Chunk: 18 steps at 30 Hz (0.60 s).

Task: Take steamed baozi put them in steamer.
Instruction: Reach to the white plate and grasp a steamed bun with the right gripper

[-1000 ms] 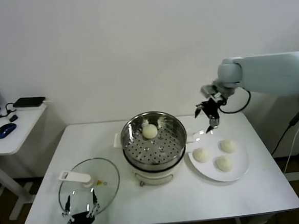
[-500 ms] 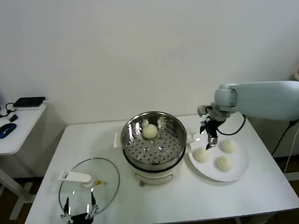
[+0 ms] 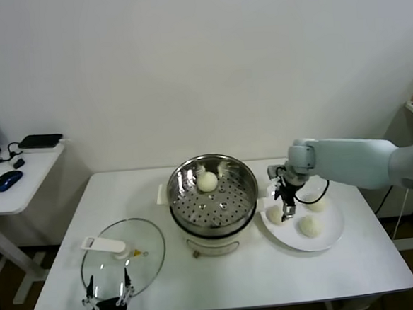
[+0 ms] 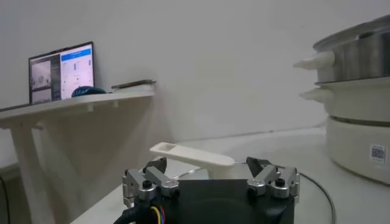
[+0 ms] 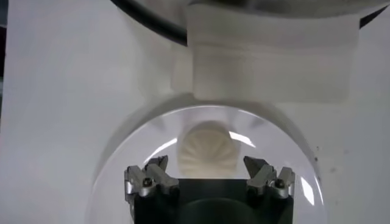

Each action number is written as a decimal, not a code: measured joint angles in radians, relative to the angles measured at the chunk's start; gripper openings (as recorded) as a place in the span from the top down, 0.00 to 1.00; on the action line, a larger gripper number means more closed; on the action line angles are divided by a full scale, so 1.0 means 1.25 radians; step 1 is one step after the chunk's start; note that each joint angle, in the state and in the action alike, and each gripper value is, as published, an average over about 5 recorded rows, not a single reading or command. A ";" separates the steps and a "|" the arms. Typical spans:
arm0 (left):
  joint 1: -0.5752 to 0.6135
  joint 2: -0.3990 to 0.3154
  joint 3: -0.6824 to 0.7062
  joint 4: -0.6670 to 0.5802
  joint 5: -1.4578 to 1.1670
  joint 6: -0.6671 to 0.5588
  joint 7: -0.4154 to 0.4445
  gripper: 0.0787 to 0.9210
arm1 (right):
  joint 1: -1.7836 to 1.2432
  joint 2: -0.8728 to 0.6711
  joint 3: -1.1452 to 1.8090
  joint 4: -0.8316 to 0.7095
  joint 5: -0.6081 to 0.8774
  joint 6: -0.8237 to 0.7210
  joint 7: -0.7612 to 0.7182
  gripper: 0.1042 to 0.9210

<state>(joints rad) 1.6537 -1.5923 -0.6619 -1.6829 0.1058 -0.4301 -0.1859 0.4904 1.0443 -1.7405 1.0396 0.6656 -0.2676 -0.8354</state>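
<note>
The shiny steamer (image 3: 213,197) stands mid-table on its white pot base, with one creamy baozi (image 3: 207,181) at the back of its perforated floor. Three more baozi lie on the white plate (image 3: 333,237) to its right: one on the side nearest the steamer (image 3: 274,214), one at the back (image 3: 316,204), one at the front (image 3: 309,226). My right gripper (image 3: 286,205) is low over the baozi nearest the steamer, open. In the right wrist view that pleated baozi (image 5: 207,149) lies between the spread fingertips of the gripper (image 5: 207,167), untouched. My left gripper (image 3: 106,293) waits open at the table's front edge.
A glass lid (image 3: 129,263) with a white handle (image 3: 105,246) lies front left, just beyond the left gripper (image 4: 210,167). The steamer's white side handle (image 5: 268,61) is close ahead of the right gripper. A side desk with a mouse (image 3: 8,180) stands far left.
My right gripper has come down and toward the steamer, from above the plate's back edge to just over the baozi nearest the steamer. It stayed open. The left arm has barely moved.
</note>
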 measured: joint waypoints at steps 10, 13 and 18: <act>-0.001 0.000 -0.002 0.002 0.004 -0.002 -0.001 0.12 | -0.033 0.011 0.022 -0.022 -0.029 -0.006 0.007 0.20; -0.002 0.000 -0.003 0.001 0.004 -0.002 -0.002 0.12 | -0.035 0.013 0.024 -0.025 -0.035 -0.007 0.008 0.24; -0.002 -0.001 -0.002 0.000 0.004 -0.002 -0.003 0.12 | -0.031 0.010 0.021 -0.022 -0.040 -0.006 0.007 0.31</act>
<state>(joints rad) 1.6511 -1.5930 -0.6648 -1.6831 0.1108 -0.4326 -0.1893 0.4513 1.0571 -1.7141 1.0125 0.6153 -0.2751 -0.8266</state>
